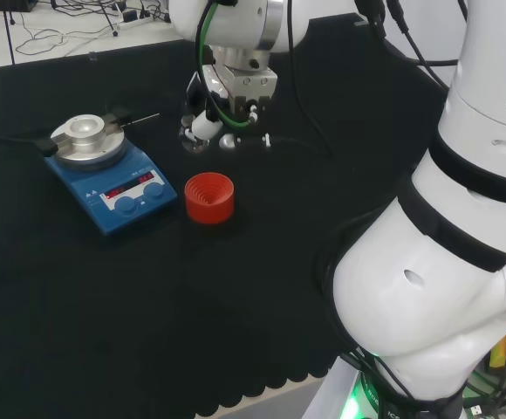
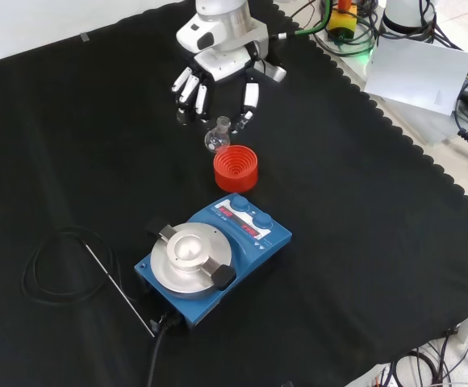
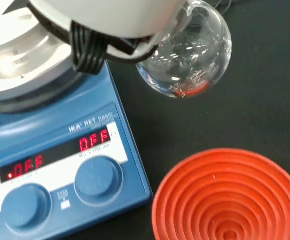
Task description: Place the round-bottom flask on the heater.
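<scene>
heater: nearest to us in the front view, a blue box with a round, black-handled metal holder on top, hollow in the middle, sitting around the middle of the cloth. We'd say nothing's in the hollow yet.

cable: a black loop coiled on the cloth to the left of the heater in the front view, with a thin metal probe lying between loop and heater.

red ribbed stand: just behind the heater in the front view, empty, no flask in it.

round-bottom flask: small, clear, just behind the stand, neck up. In the wrist view its bulb hangs clear of the cloth, up against the hand.

hand: farthest back, toward the far edge of the cloth, fingers pointing down and curled around the flask's neck, as best we can tell. Clear glass makes the contact hard to read.

what could go wrong: the flask looks held by little more than its neck, so we reckon it could swing or slip on the way over. The stand sits right in the straight path, so a low carry could knock it. And a round bottom not set into that hollow may just roll off once let go.
</scene>
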You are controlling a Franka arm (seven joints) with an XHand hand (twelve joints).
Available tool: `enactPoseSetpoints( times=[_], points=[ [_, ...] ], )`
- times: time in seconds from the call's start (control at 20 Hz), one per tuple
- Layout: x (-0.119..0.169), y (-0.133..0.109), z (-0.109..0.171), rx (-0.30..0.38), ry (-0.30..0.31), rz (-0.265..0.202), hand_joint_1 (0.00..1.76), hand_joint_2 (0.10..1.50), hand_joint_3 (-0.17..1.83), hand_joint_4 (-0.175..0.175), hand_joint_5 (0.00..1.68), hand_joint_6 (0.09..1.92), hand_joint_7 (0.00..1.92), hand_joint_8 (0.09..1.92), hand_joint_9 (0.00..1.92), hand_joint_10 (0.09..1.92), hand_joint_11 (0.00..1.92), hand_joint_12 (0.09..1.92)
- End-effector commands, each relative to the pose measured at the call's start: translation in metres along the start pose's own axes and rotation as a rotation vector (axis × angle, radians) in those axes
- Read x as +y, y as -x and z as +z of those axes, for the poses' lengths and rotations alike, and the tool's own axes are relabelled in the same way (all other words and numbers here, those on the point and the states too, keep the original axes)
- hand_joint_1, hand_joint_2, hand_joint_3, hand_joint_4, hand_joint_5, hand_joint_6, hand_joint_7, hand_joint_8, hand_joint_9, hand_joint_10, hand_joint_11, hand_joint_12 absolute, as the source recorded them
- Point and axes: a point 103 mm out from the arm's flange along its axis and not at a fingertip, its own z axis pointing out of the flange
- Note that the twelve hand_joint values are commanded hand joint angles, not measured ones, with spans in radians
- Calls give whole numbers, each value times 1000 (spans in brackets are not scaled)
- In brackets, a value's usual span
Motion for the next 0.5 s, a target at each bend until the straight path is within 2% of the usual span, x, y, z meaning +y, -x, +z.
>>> enactPoseSetpoints(
  times=[0.05,0.2,0.5],
  points=[
    [26,-11,-10,24,-12,-14,1133,590,879,45,1182,947,536,675,800,573,459,1311],
    [43,-20,-14,33,-8,-34,1133,590,880,44,1182,947,535,675,800,573,459,1311],
    [82,-53,-24,41,-19,-104,1135,588,883,41,1184,946,534,674,800,573,460,1310]
  ],
)
